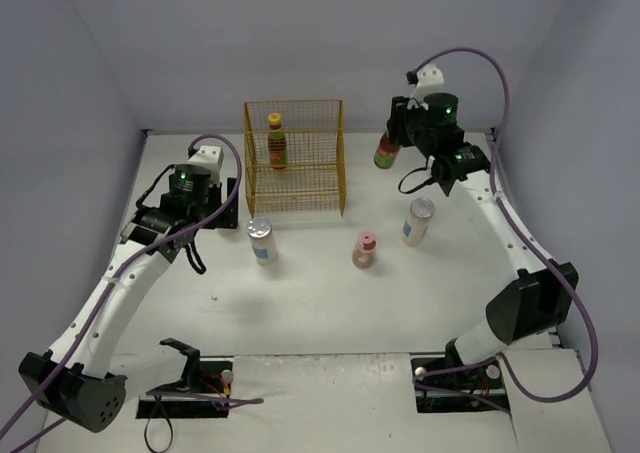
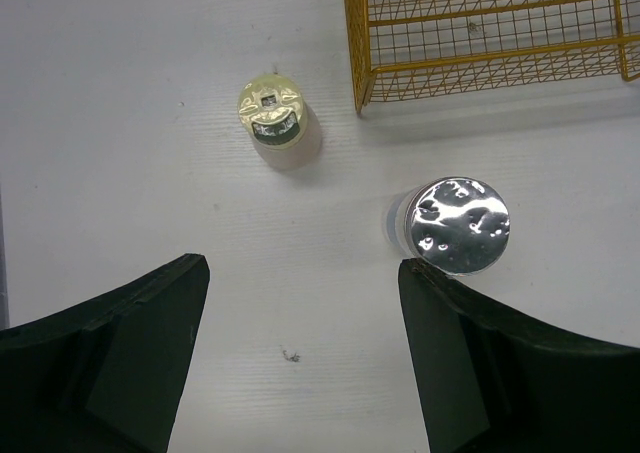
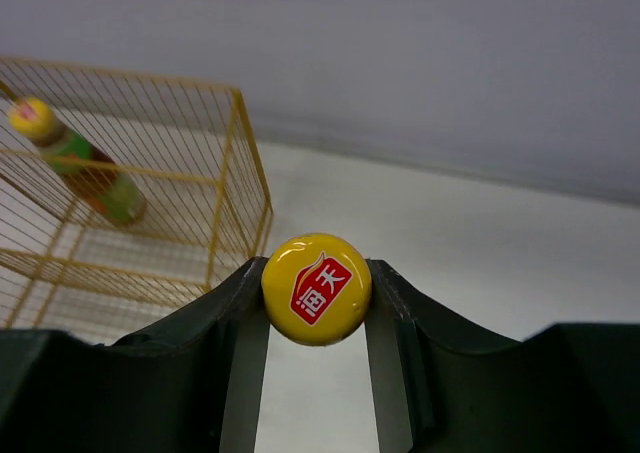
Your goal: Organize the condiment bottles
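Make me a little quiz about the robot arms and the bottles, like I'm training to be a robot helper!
1. True or false: the left gripper is shut.
2. How many bottles stand in the rack?
3. The held bottle in the right gripper has a cap that is: A pink, B yellow, C silver.
Key: 1 false; 2 one; 3 B.
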`<state>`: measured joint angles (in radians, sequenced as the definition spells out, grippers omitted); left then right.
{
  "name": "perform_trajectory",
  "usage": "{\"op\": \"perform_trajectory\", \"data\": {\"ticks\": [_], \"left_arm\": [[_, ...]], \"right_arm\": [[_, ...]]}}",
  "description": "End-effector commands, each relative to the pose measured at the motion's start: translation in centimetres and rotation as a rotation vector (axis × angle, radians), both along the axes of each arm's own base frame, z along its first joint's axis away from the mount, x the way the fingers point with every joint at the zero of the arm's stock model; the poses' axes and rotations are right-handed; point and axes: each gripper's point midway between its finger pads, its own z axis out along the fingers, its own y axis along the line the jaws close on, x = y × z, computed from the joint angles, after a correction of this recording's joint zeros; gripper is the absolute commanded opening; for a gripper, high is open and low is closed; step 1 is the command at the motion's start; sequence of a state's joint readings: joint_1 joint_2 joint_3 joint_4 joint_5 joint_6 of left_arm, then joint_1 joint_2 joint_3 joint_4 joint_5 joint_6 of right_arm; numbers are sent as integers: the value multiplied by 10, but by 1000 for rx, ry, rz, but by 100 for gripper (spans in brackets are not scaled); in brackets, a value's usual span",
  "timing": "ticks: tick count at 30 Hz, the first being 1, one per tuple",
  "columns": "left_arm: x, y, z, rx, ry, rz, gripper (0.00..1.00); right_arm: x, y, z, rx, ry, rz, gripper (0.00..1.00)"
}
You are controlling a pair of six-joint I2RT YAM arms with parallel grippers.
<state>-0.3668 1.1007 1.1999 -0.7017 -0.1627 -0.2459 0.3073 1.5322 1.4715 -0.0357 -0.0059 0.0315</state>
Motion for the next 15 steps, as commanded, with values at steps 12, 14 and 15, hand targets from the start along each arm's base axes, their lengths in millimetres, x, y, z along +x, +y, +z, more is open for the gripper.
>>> {"op": "perform_trajectory", "data": {"ticks": [12, 14, 15], "left_arm": [[8, -4, 20, -32, -77, 6, 77], [6, -3, 17, -37, -76, 12, 77], [4, -3, 18, -43, -80, 14, 77]], "right_arm": [[29, 91, 222, 238, -552, 310, 0], [42, 110, 216, 244, -552, 333, 0], [40, 113, 233, 253, -589, 338, 0]]}}
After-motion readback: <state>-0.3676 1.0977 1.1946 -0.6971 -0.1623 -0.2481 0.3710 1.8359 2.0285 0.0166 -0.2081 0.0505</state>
